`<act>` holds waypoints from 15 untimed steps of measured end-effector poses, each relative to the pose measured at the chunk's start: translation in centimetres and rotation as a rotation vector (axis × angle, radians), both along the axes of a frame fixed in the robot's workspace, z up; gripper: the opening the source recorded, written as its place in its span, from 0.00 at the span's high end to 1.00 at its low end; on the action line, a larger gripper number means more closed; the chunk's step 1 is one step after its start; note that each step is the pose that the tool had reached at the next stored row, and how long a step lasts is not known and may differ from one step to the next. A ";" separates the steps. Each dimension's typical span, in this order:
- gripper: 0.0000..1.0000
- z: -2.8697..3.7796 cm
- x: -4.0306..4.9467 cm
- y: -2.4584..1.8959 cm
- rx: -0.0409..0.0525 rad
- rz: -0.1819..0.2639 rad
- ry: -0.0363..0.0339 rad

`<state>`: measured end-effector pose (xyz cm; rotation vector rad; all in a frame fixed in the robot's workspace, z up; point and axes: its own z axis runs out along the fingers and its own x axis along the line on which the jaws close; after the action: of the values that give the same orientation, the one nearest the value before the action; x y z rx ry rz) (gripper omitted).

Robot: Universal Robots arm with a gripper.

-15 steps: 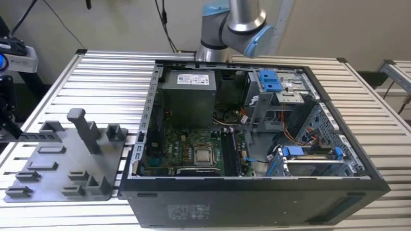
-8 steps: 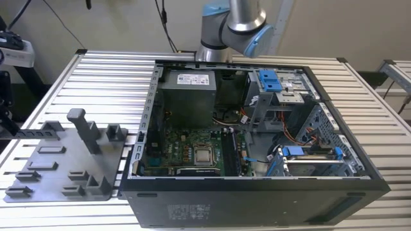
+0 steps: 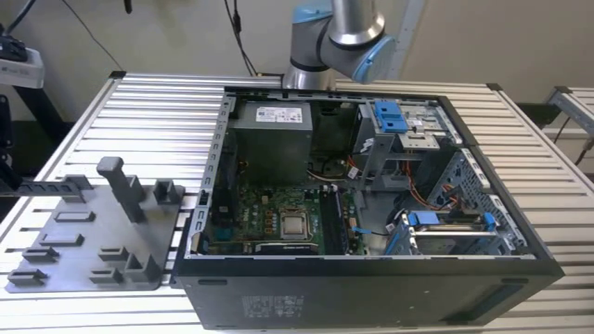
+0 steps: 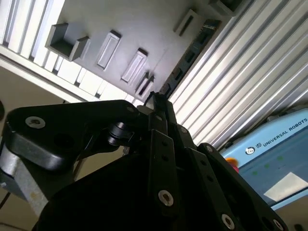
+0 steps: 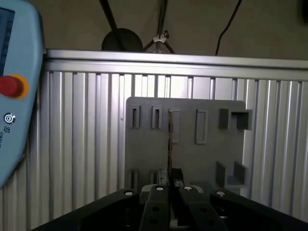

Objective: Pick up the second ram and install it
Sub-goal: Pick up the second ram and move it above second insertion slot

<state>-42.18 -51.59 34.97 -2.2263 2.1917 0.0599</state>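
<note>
**Exterior view:** raised, off the arm; looks obliquely down into the open computer case (image 3: 371,209), close enough that the case takes up most of the frame. The grey fixture tray (image 3: 93,236) lies at the exterior view's left, the slatted table (image 3: 158,118) under both, the arm (image 3: 334,35) at the far side.

**First wrist view:** behind the gripper (image 5: 172,186), sighting along fingers closed on the second ram (image 5: 170,139), seen edge-on; faces the tray (image 5: 192,144) and table (image 5: 86,144) from well above.

**Second wrist view:** tight against the gripper (image 4: 156,98) body; slants across the tray (image 4: 139,29) and table (image 4: 231,82).

**Shared:** tray and table in all three views; teach pendant (image 5: 14,96) (image 4: 274,159) in both wrist views
</note>
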 end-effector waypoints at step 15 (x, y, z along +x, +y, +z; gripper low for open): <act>0.86 3.04 0.00 0.00 -0.0001 0.000 0.0001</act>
<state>-42.18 -51.59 38.00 -2.2264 2.1918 0.0599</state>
